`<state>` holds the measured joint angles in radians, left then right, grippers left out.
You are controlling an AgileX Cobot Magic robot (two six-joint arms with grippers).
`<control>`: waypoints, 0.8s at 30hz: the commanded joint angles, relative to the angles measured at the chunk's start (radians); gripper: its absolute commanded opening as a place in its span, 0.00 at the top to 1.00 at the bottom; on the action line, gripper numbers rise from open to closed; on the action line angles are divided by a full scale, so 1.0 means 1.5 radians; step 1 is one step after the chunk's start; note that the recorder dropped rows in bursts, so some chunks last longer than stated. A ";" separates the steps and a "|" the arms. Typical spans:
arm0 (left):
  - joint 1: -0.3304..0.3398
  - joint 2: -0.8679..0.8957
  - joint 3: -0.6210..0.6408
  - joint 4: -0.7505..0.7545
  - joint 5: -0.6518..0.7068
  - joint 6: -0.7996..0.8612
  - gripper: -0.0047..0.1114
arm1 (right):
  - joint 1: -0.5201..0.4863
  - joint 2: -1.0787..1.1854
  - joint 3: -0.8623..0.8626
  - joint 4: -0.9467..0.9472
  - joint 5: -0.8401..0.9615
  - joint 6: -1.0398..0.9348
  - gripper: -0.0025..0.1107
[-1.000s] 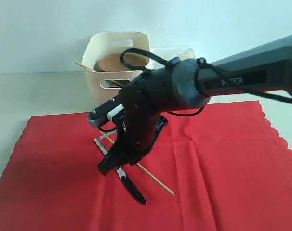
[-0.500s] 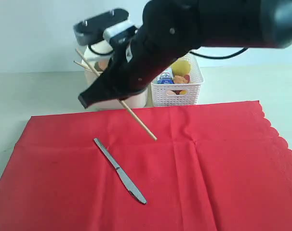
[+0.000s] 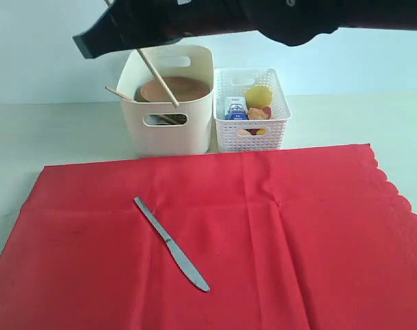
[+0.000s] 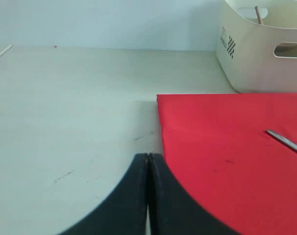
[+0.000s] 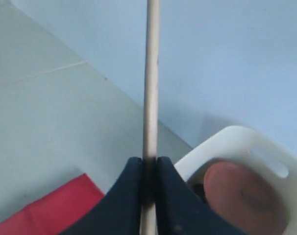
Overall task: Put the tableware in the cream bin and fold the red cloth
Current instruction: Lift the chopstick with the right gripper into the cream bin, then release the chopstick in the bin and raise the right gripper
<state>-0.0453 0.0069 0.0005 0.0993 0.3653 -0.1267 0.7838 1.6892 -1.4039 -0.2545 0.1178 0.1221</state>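
Right, the right tool has its jaws nipped tight on a wooden chopstick, gripped partway along so the stick slants down towards the cream bin, which stands at the back edge of the bench. The job now, as I read it, is the drop. Get that lower tip well inside the rim and above the brown plate before the jaws part. Go in low and let go gently, so the stick slides down beside the other chopstick leaning on the bin's rim rather than bouncing out. From the exterior camera I cannot tell whether the tip is over the opening or short of the front wall, so I'd play it safe. That camera gives the whole layout. The red cloth lies flat and unfolded towards the front edge, with the metal knife lying on it, and the white lattice basket of food sits just beside the bin. It doesn't show the left tool at all. The left wrist camera does, jaws pressed together on nothing, low over bare bench beside a corner of the cloth. Only the right wrist camera shows the clamp on the stick close up.
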 commanded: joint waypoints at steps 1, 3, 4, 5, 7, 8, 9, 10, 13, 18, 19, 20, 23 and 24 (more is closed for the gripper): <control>0.000 -0.005 0.000 0.001 -0.006 0.000 0.96 | -0.043 0.012 0.000 -0.011 -0.110 0.001 0.98; 0.000 -0.005 0.000 0.001 -0.006 0.000 0.96 | -0.064 0.023 0.000 -0.009 -0.164 0.001 0.98; 0.000 -0.005 0.000 0.001 -0.006 0.000 0.96 | -0.075 0.030 0.000 -0.005 -0.192 0.001 0.98; 0.000 -0.005 0.000 0.001 -0.006 0.000 0.96 | -0.084 0.039 0.000 -0.005 -0.223 0.001 0.98; 0.000 -0.005 0.000 0.001 -0.006 0.000 0.96 | -0.101 0.058 0.000 -0.005 -0.278 0.004 0.98; 0.000 -0.005 0.000 0.001 -0.006 0.000 0.96 | -0.109 0.069 0.000 -0.005 -0.310 0.008 0.98; 0.000 -0.005 0.000 0.001 -0.006 0.000 0.96 | -0.117 0.081 0.000 -0.005 -0.341 0.008 0.98; 0.000 -0.005 0.000 0.001 -0.006 0.000 0.96 | -0.124 0.092 0.000 -0.005 -0.364 0.008 0.98; 0.000 -0.005 0.000 0.001 -0.006 0.000 0.96 | -0.145 0.132 0.000 -0.005 -0.438 0.010 0.98; 0.000 -0.005 0.000 0.001 -0.006 0.000 0.96 | -0.174 0.193 0.000 -0.005 -0.510 0.029 0.98; 0.000 -0.005 0.000 0.001 -0.006 0.000 0.96 | -0.178 0.205 0.000 -0.004 -0.522 0.029 0.98; 0.000 -0.005 0.000 0.001 -0.006 0.000 0.96 | -0.182 0.214 0.000 -0.004 -0.533 0.032 0.98; 0.000 -0.005 0.000 0.001 -0.006 0.000 0.96 | -0.190 0.246 0.000 -0.003 -0.568 0.032 0.98; 0.000 -0.005 0.000 0.001 -0.006 0.000 0.96 | -0.194 0.256 0.000 -0.002 -0.581 0.032 0.98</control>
<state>-0.0453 0.0069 0.0005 0.0993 0.3653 -0.1267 0.5077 2.0407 -1.4039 -0.2589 -0.6834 0.1677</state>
